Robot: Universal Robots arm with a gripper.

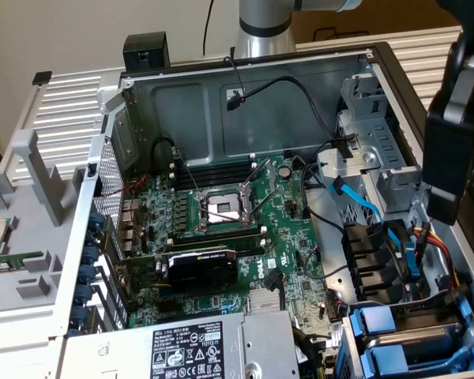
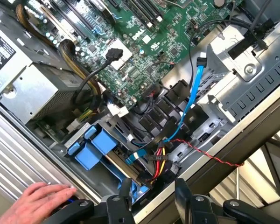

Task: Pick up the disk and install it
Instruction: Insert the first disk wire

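Starting at the gripper [image 2: 151, 207]: fingers [image 2: 117, 206] spread wide, clamping nothing, hanging right over the case [image 2: 214, 156] rim at the drive-bay corner. Just past the tips, down in the bay [image 2: 112, 126]: two bright blue frames [image 2: 100, 144] stacked close, with the likely disk [image 2: 126, 164] clipped in there, seen edge-on. Label side hidden at this angle, so only guessing at which drive, not certain. Judging by the visible edge, lying lengthwise from the blue tabs toward the fingers, roughly in line with the gap rather than across it. Hard to be sure at this tilt, though. Red, yellow and black cables [image 2: 157, 161] bunched right beside it, plus a blue SATA lead [image 2: 189, 100] arcing above. Also a hand [image 2: 35, 200] resting on the ribbed panel [image 2: 18, 154], just beside one finger. Both close to the bay, gripper a touch nearer by my reckoning. As for text: DELL in white on the board [image 1: 262, 272], then warning icons and rows of fine print on the PSU [image 1: 186, 347] label, too small to read. Toshiba print: can't make any out from here.
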